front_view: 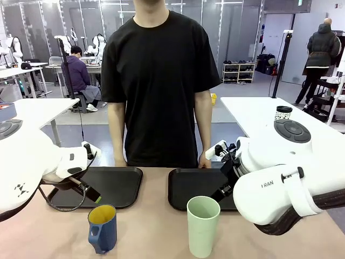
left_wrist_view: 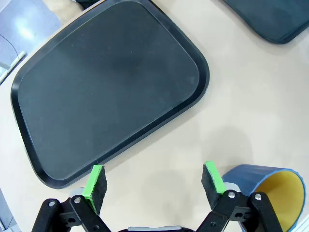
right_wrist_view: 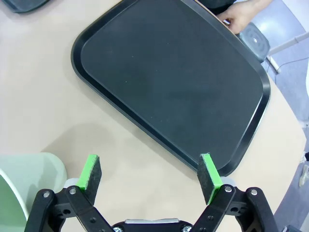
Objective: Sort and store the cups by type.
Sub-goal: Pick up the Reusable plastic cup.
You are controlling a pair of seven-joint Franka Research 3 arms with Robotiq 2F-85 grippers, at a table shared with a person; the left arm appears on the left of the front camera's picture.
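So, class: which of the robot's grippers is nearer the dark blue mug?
Left. The left gripper hangs open just beside the dark blue mug; the right gripper is farther off, next to the mint-green tumbler.

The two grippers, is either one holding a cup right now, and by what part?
Nothing is held. The left gripper is open beside the blue mug, and the right gripper is open beside the green tumbler.

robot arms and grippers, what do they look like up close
Both arms are glossy white with rounded shells. The right arm carries black "FRAN" lettering and a black ribbed hose; the left arm has a small black logo and a looped black cable. The left gripper and right gripper are black linkage frames with bolted joints, each finger tipped by a bright green pad.
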